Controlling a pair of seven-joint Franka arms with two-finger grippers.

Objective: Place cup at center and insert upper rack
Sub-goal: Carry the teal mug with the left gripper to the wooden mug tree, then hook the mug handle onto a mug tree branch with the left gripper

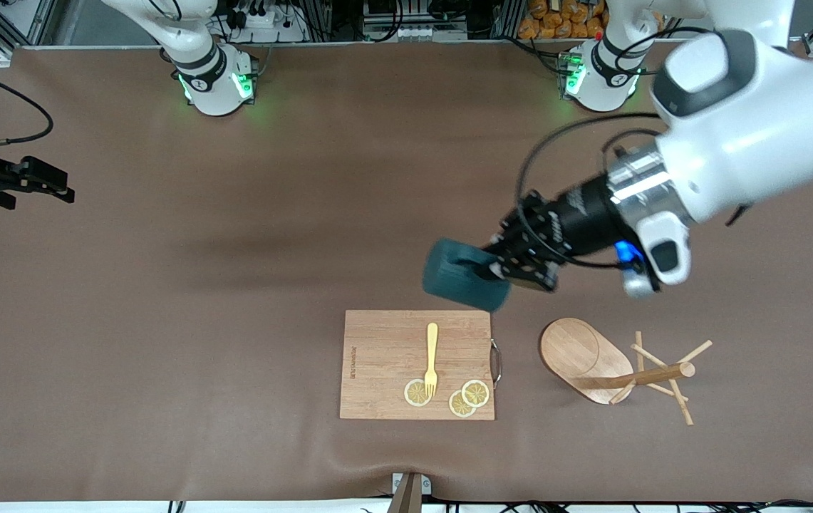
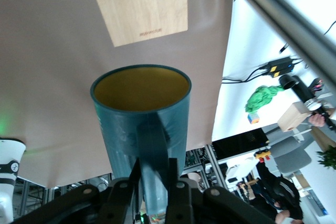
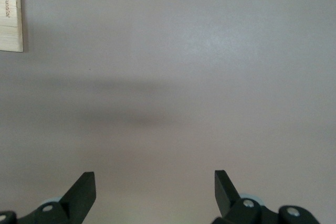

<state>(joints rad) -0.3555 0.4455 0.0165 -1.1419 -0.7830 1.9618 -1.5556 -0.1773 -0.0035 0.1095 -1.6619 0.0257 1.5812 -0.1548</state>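
Note:
The dark teal cup [image 1: 459,283] hangs in the air, tipped on its side, over the table mat beside the cutting board [image 1: 377,342]. My left gripper [image 1: 499,267] is shut on the cup's handle. The left wrist view looks along the cup [image 2: 139,108] into its mustard-yellow inside, with the left gripper [image 2: 155,177] clamping the handle. The upper rack [image 1: 581,356], a light wooden mug tree, stands upright toward the left arm's end, next to the board. My right gripper [image 1: 57,189] waits open at the right arm's end; its wrist view shows the right gripper [image 3: 155,182] with nothing between its fingers.
A yellow fork [image 1: 432,356] and lemon slices [image 1: 417,392] lie on the cutting board, which has a metal handle [image 1: 496,363] facing the rack. The board also shows in the left wrist view [image 2: 142,9] and at a corner of the right wrist view [image 3: 10,14].

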